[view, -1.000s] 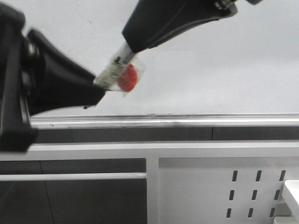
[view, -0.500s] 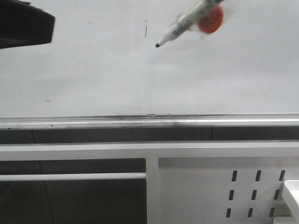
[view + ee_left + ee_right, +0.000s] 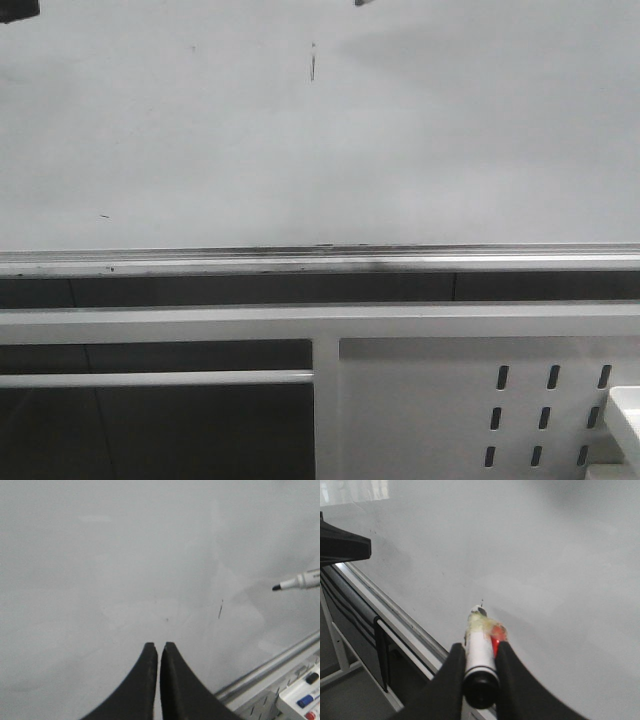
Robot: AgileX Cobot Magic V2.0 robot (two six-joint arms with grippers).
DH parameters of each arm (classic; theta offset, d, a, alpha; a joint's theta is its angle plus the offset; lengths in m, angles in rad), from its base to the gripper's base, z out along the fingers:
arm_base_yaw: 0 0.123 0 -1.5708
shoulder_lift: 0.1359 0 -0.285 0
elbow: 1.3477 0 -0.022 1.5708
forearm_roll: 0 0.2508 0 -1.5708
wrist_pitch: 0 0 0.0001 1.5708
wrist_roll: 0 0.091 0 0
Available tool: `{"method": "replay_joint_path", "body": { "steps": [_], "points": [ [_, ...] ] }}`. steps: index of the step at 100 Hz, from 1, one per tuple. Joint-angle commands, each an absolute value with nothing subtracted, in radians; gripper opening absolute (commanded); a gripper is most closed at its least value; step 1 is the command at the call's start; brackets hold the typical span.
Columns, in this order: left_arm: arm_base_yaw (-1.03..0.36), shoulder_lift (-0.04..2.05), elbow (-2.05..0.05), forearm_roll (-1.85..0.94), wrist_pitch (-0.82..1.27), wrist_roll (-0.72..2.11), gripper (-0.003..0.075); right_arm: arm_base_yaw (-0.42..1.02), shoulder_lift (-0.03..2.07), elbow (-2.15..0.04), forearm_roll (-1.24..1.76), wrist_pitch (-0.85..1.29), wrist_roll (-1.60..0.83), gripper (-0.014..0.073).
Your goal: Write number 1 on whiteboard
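Observation:
The whiteboard (image 3: 420,150) fills the upper front view, with its silver rail (image 3: 400,262) below. A short thin dark mark (image 3: 313,65) sits high on it and also shows in the left wrist view (image 3: 220,611). No long stroke for the number 1 shows. My right gripper (image 3: 480,647) is shut on a white marker pen (image 3: 479,637) with a red tag, its tip toward the board. In the front view only the pen tip (image 3: 360,2) shows at the top edge. My left gripper (image 3: 159,645) is shut and empty, facing the board; the pen (image 3: 300,581) is off to its side.
A white perforated metal panel (image 3: 450,420) and frame bars stand below the rail. A white tray (image 3: 302,700) with spare markers sits beside the panel. My left gripper shows as a dark shape in the right wrist view (image 3: 340,547) and in the front view's top left corner (image 3: 15,8).
My right gripper has carried the marker up and to the right, almost out of the front view. My left gripper has drawn away to the upper left corner.

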State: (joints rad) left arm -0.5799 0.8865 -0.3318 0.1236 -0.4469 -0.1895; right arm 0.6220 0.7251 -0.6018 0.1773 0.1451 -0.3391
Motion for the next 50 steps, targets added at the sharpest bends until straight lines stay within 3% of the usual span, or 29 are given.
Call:
{"method": "replay_joint_path", "body": {
  "steps": [1, 50],
  "points": [
    [-0.569, 0.898, -0.36, 0.071, -0.591, -0.198, -0.002, 0.617, 0.768, -0.629, 0.172, 0.031, -0.347, -0.0069],
    [-0.564, 0.905, -0.36, 0.033, -0.615, -0.192, -0.002, 0.617, 0.87, -0.633, 0.172, -0.121, -0.347, -0.0069]
  ]
}}
